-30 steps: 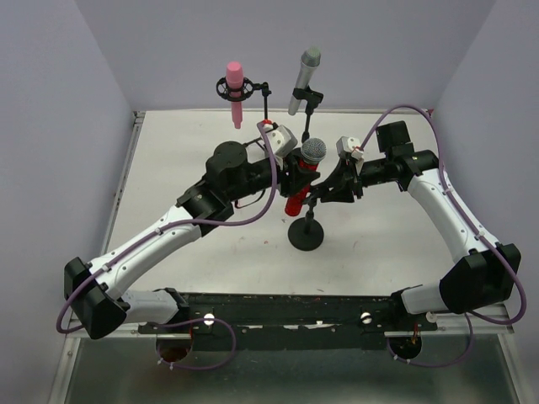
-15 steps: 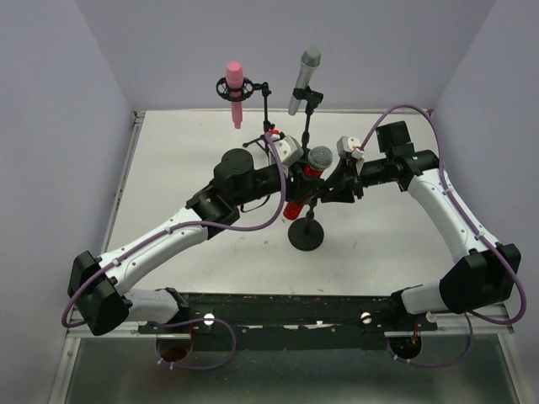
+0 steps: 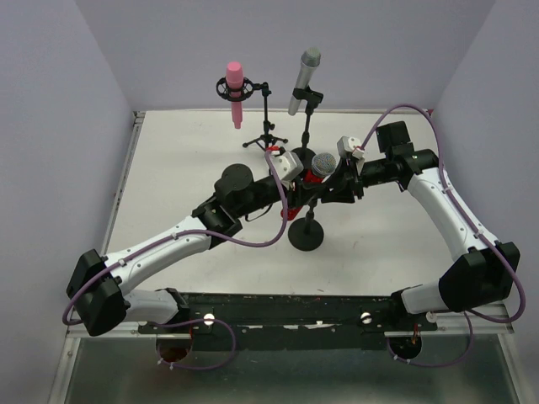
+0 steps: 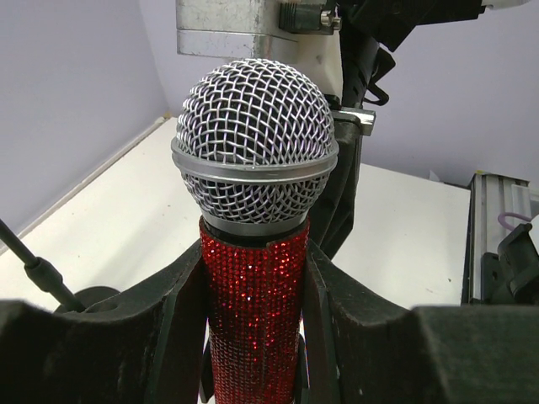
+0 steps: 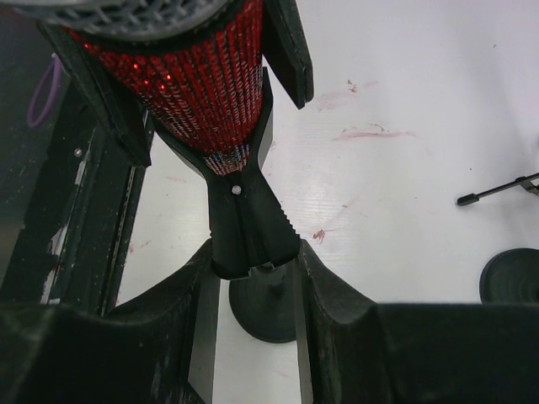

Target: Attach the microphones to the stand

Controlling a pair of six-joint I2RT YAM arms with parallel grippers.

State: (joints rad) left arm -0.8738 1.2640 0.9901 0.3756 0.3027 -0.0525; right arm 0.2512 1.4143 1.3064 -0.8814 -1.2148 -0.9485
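Note:
The glossy red microphone (image 4: 255,311) with a silver mesh head (image 3: 321,162) leans to the right, and my left gripper (image 4: 255,337) is shut on its body just below the head. Its lower end sits between the two arms of a black spring clip (image 5: 250,227) on the near stand (image 3: 305,234). My right gripper (image 5: 253,278) is shut on the clip's handle end, squeezing it. In the top view the left gripper (image 3: 296,187) and the right gripper (image 3: 327,190) face each other over this stand. The pink microphone (image 3: 234,88) and the silver-grey microphone (image 3: 303,80) hang in holders on stands at the back.
The pink microphone's tripod stand (image 3: 268,139) is just behind the left wrist. A round stand base (image 5: 512,278) and a thin tripod leg (image 5: 497,189) lie to the right in the right wrist view. Purple walls close in the white table (image 3: 168,168) on three sides.
My left arm has carried the red microphone to the right and tipped its head further over, bringing it into the clip. The right arm has stayed where it was.

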